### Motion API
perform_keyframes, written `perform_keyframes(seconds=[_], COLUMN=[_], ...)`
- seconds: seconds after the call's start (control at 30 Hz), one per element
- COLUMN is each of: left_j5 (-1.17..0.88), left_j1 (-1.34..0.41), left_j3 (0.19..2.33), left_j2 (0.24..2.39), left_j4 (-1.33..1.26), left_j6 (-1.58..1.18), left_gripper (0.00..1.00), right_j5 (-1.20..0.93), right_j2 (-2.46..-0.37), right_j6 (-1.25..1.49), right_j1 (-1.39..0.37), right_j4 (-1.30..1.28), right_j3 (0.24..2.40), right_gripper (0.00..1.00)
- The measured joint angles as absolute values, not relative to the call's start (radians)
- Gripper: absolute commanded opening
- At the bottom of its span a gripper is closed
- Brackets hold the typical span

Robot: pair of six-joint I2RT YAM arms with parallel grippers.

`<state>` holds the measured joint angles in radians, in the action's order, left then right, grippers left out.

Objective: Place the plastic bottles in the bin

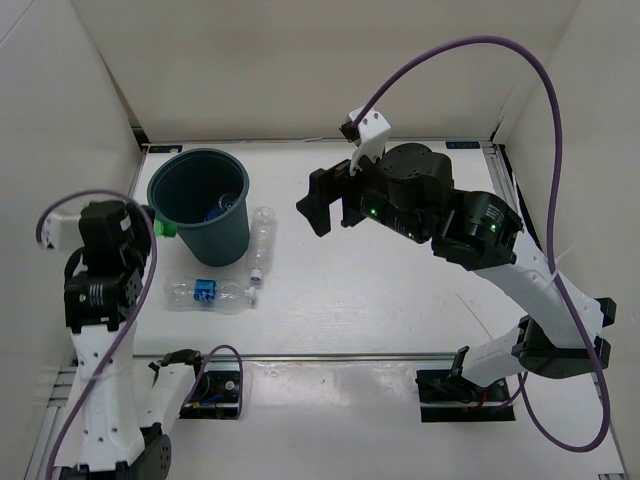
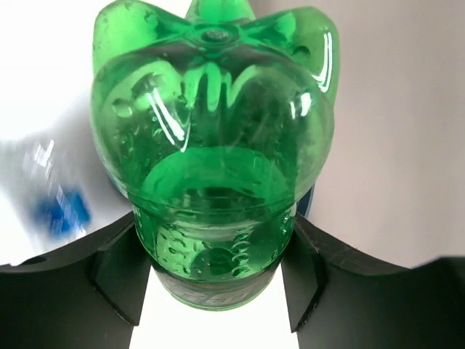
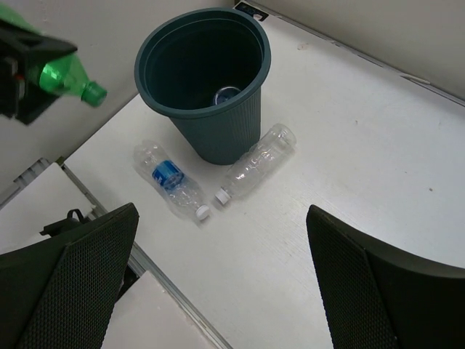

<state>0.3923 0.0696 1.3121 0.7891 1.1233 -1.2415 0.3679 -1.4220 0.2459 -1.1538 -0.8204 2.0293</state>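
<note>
**A:** Where did the bin (image 1: 222, 240) stand, relative to the load?

**B:** At the table's (image 1: 400, 300) far left, just to the right of the left gripper (image 1: 150, 224). That gripper was clamped around the body of the green bottle (image 2: 214, 145). The right gripper (image 3: 225, 291) hung wide and empty over mid-table, well apart from the bin.

**A:** And the bottle's long axis?

**B:** Lying roughly across, with its cap (image 3: 93, 92) pointing toward the bin's rim but outside the wall, short of the mouth. I judged it needed carrying rightward over the opening before release.

**A:** The others?

**B:** A blue-labelled bottle (image 1: 208, 293) and an unlabelled clear bottle (image 1: 262, 243) lay on the table beside the bin's base. A fourth bottle (image 1: 222, 207) showed inside the bin.
</note>
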Motion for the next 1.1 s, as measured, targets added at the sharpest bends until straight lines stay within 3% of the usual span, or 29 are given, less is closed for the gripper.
perform_keyframes(seconds=[0.27, 0.3, 0.33, 0.4, 0.6, 0.8, 0.97, 1.1], left_j5=[0.532, 0.56, 0.588, 0.633, 0.776, 0.825, 0.809, 0.757], left_j1=[-0.036, -0.061, -0.088, -0.134, -0.236, -0.249, -0.249, -0.249], left_j3=[1.453, 1.468, 1.481, 1.501, 1.59, 1.663, 1.518, 1.417], left_j2=[1.179, 1.228, 1.277, 1.339, 1.359, 1.13, 0.796, 0.677], left_j4=[0.801, 0.775, 0.755, 0.734, 0.765, 0.871, 0.993, 1.145], left_j6=[-0.857, -0.814, -0.772, -0.704, -0.599, -0.672, -0.806, -0.931], left_gripper=[0.46, 0.52, 0.65, 1.0, 1.0, 1.0, 1.0, 1.0], right_j5=[0.367, 0.368, 0.368, 0.371, 0.407, 0.353, 0.022, -0.26], right_j2=[-1.425, -1.425, -1.425, -1.425, -1.396, -1.363, -1.393, -1.562], right_j6=[0.228, 0.226, 0.226, 0.224, 0.238, 0.388, 0.585, 0.682], right_j1=[-1.154, -1.154, -1.154, -1.154, -1.134, -0.973, -0.668, -0.562], right_j4=[-0.82, -0.82, -0.819, -0.818, -0.804, -0.8, -0.73, -0.601], right_j3=[2.033, 2.033, 2.033, 2.033, 1.979, 1.853, 1.63, 1.544], right_gripper=[1.0, 1.0, 1.0, 1.0, 1.0, 1.0, 1.0, 1.0])
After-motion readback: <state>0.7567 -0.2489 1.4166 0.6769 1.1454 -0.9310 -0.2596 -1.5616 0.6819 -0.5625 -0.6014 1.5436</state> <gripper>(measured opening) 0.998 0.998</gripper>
